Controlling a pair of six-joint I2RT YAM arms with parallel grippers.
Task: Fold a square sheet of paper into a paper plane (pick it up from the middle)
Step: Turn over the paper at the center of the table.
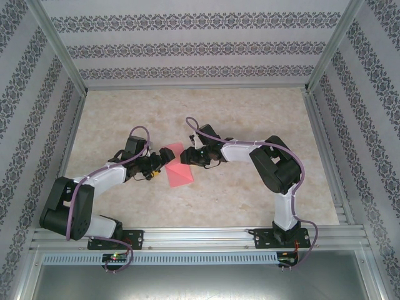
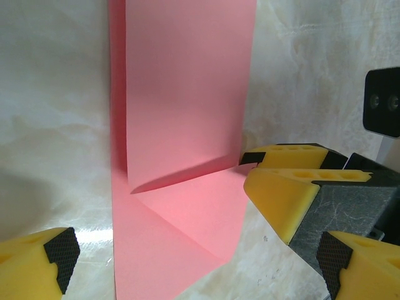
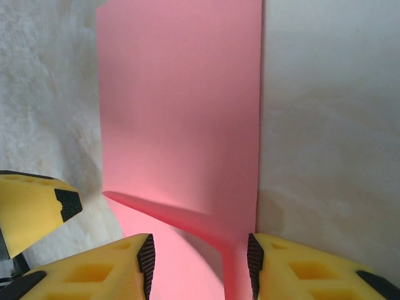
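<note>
The square sheet of paper (image 1: 178, 170) (image 2: 187, 112) (image 3: 181, 112) is salmon pink and lies mid-table, partly folded. It has a diagonal crease, and one flap is lifted off the surface. My left gripper (image 1: 157, 164) (image 2: 195, 256) is at the paper's left side, wide open, its fingers straddling the sheet without touching it. My right gripper (image 1: 187, 156) (image 3: 200, 262) comes from the right, its jaws apart on either side of the raised fold, not pinching it. One of the right gripper's yellow fingers (image 2: 284, 187) rests at the paper's edge in the left wrist view. A left finger (image 3: 34, 212) shows in the right wrist view.
The marble-patterned tabletop (image 1: 250, 119) is ringed by aluminium rails (image 1: 200, 236) and patterned walls (image 1: 187, 47). Both arms reach in from the near edge, elbows bent outward, and meet over the paper.
</note>
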